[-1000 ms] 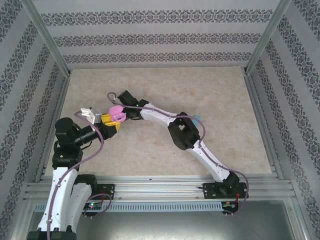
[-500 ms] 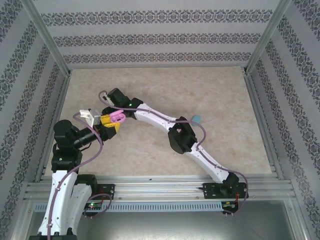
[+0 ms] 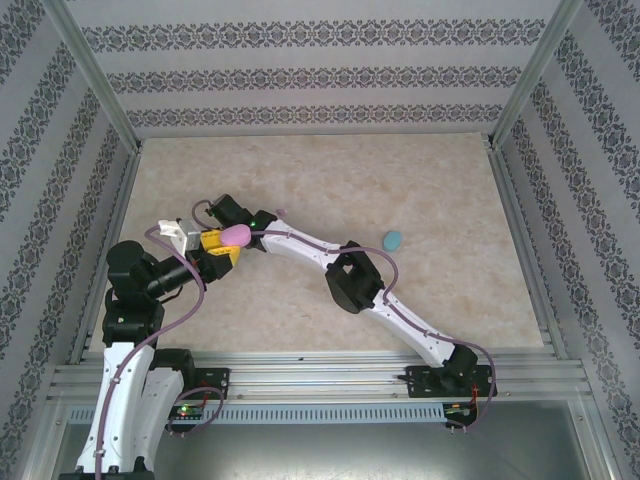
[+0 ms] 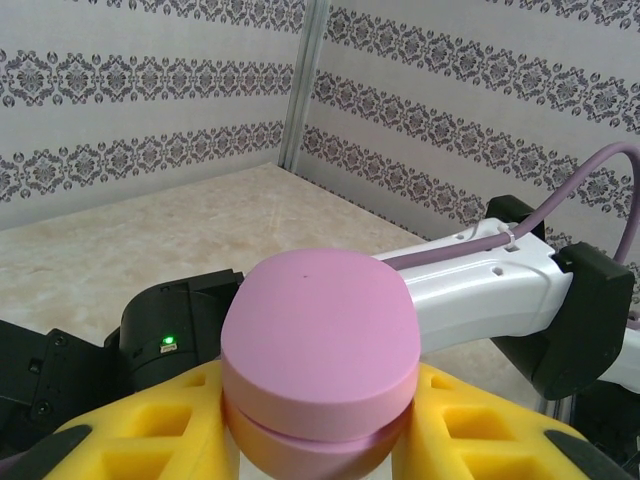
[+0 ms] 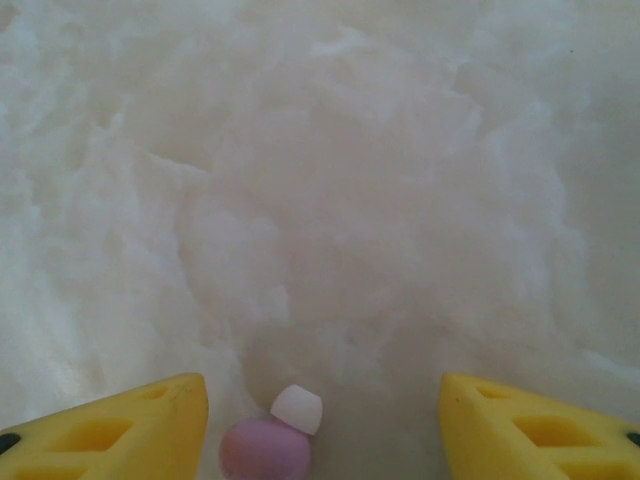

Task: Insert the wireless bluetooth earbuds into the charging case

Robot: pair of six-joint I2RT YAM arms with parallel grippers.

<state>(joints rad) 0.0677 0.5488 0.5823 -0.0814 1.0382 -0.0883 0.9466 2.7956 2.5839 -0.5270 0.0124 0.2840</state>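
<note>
The left tool [image 3: 224, 245] grips the pink case [image 3: 236, 234]; blue case [image 3: 393, 240] lies well apart.

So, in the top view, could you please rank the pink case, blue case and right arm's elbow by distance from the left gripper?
1. Pink case: held in the left gripper.
2. Right arm's elbow: to its right.
3. Blue case: farther right, on the table.

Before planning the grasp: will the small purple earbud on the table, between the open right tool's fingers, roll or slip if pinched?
The purple earbud looks rounded and smooth, so it would probably roll or slip sideways under a pinch. Dwarfed by the right tool, it is likely very light.
</note>
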